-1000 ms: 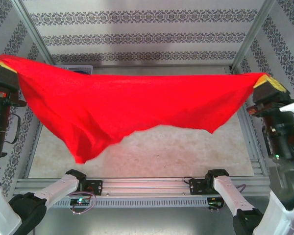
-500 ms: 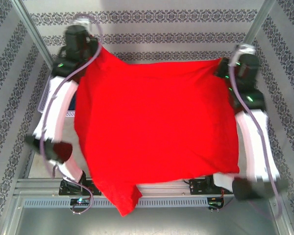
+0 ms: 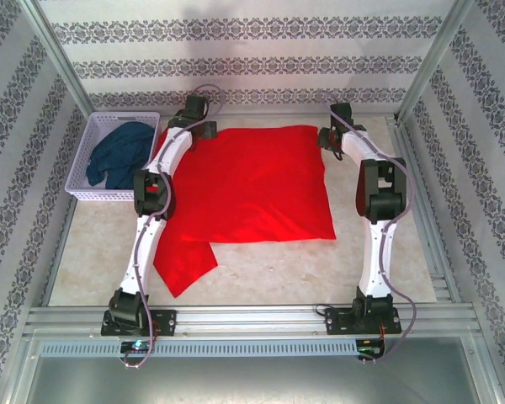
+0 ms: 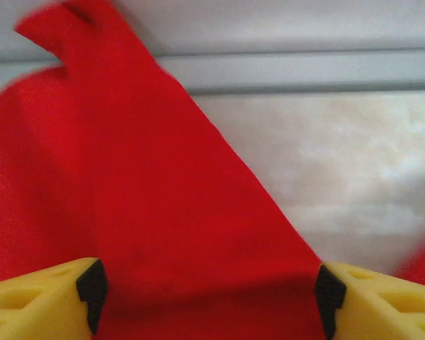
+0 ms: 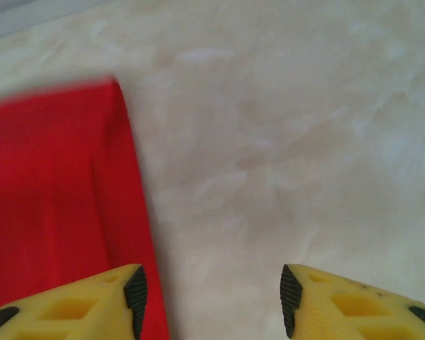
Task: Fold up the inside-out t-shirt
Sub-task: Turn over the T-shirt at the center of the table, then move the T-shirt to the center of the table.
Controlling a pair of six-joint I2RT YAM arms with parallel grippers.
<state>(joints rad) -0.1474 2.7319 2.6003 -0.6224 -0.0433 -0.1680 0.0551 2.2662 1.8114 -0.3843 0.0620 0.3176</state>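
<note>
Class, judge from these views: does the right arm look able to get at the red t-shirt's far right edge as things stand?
Probably yes: the right gripper hangs open at that edge of the t-shirt, over bare table, nothing between.

The light here is bright and even, falling from overhead. The pale surface (image 3: 261,269) looks almost washed out around the t-shirt (image 3: 252,181), and the shirt's red is so saturated that its creases barely read. Shadows are soft and short, with a thin dark line under the t-shirt's near hem. The overhead view is sharp, though the frame posts (image 3: 55,50) beyond the t-shirt splay outward towards the corners. In the left wrist view, the cloth is smeared and soft just past the left pincer (image 4: 209,304). By the right pincer (image 5: 211,301), the t-shirt's edge is fuzzy and the surface beside it looks hazy with a mild sheen.
</note>
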